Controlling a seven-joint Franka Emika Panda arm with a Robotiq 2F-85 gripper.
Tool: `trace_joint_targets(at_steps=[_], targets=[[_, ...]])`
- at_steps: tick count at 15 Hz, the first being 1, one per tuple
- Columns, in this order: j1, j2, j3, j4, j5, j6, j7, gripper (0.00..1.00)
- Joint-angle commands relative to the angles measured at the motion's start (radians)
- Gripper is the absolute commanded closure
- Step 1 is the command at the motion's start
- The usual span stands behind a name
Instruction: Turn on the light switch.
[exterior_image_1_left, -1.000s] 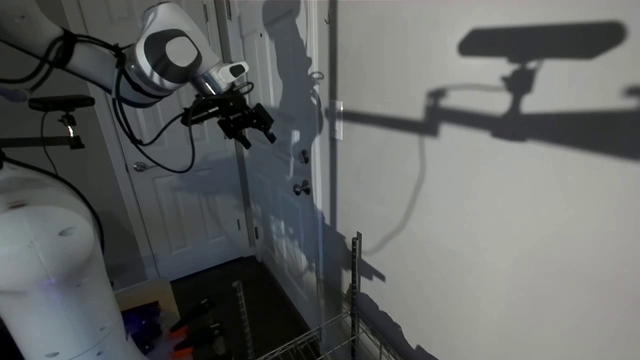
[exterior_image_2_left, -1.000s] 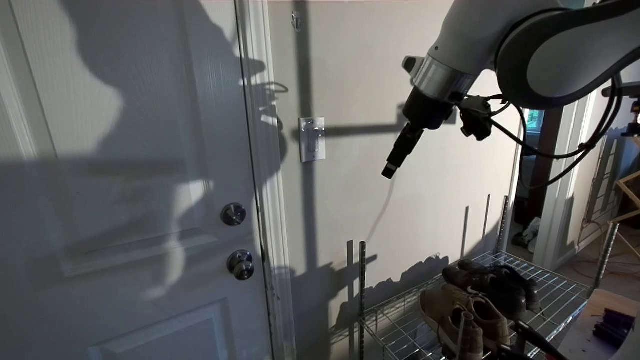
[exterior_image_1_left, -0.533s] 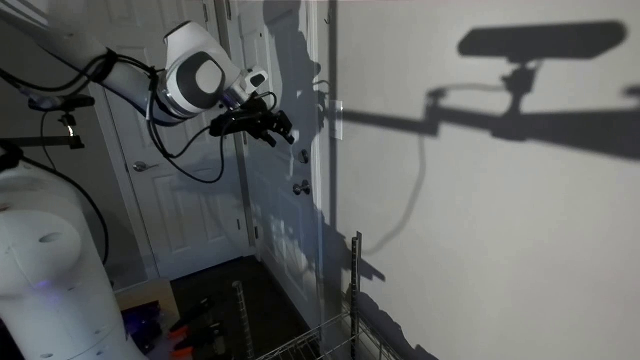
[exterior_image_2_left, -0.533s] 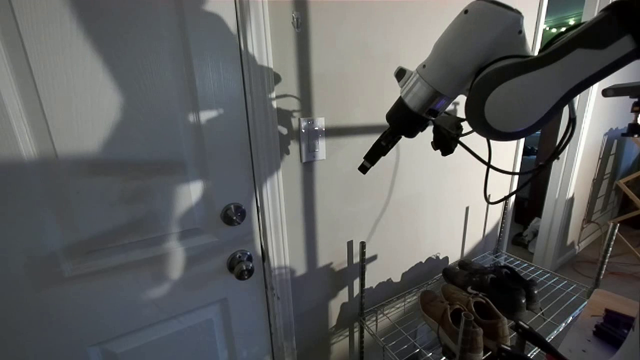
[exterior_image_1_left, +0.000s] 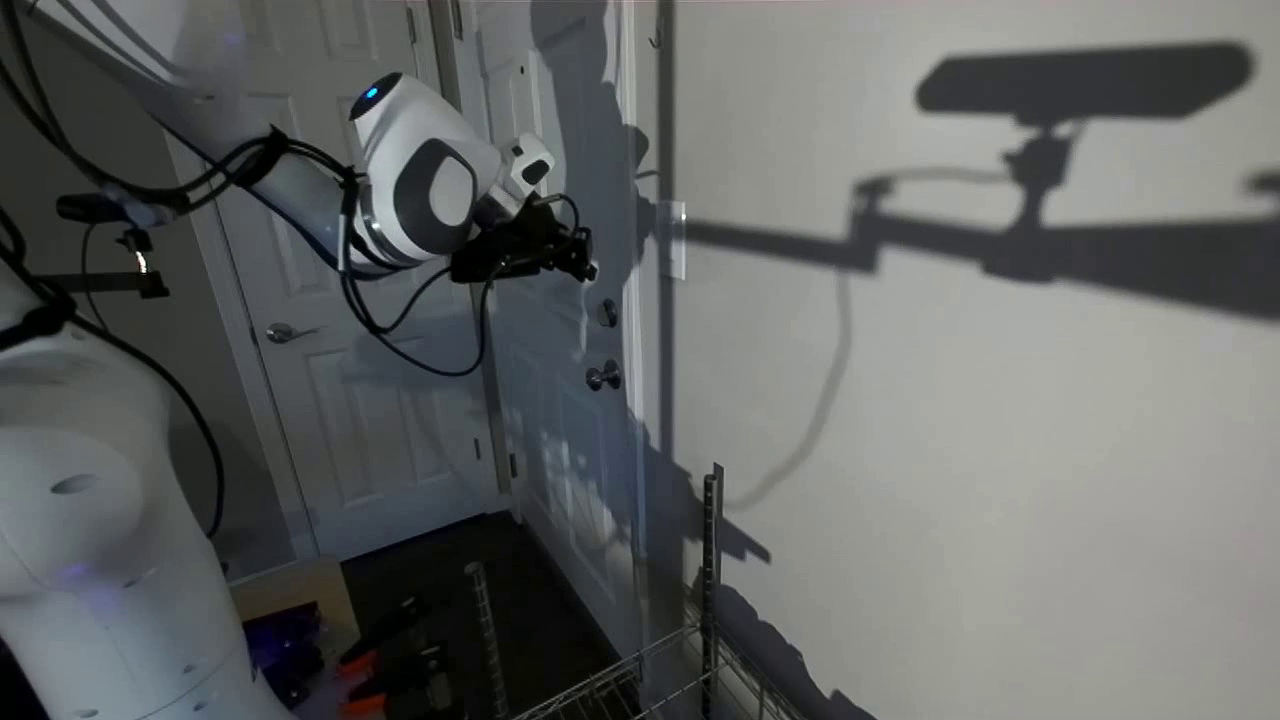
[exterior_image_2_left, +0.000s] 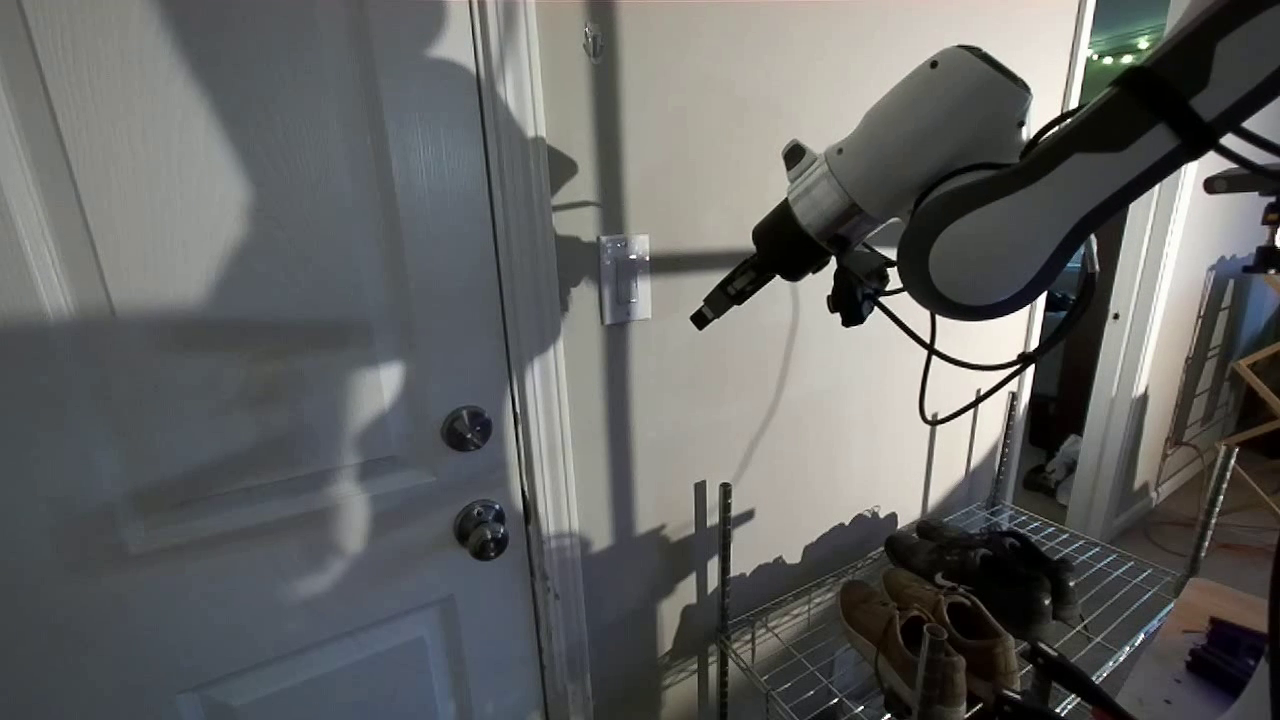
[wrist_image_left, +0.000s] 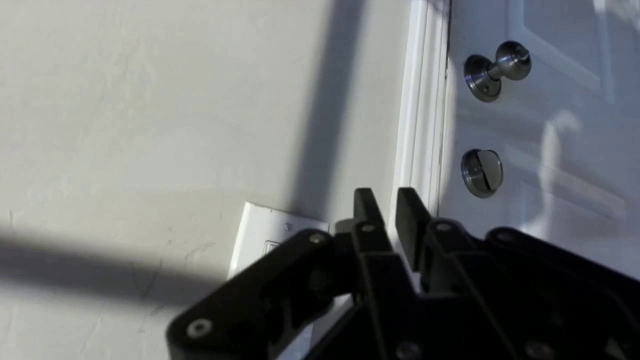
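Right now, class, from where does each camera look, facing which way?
An exterior view: beside the arm, seen at left, facing two doors.
An exterior view: out from the wall, facing the light switch; arm at upper right.
Wrist view: behind the pincer, the only robot part showing, facing wall and doorknob.
Both exterior views share arm and doorknob.

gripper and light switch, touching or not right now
Apart: both exterior views show a clear gap between the gripper and the light switch, with background visible between them.
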Motion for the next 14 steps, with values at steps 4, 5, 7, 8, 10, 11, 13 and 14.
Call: trace_joint_targets(at_steps=[4,5,7,8,10,11,13,14], targets=[[-0.083,0.075,0.084,0.025,0.005,0.207,-0.004,0.96],[-0.11,0.086,0.112,0.031,0.012,0.238,-0.011,0.96],[-0.165,0.105,0.161,0.044,0.03,0.285,-0.025,0.95],[-0.153,0.091,0.156,0.07,0.035,0.245,-0.017,0.94],[-0.181,0.098,0.179,0.102,0.046,0.236,-0.015,0.95],[-0.199,0.102,0.193,0.123,0.052,0.235,-0.02,0.95],[-0.234,0.11,0.224,0.154,0.065,0.234,-0.024,0.95],[-0.255,0.113,0.243,0.164,0.073,0.233,-0.026,0.95]])
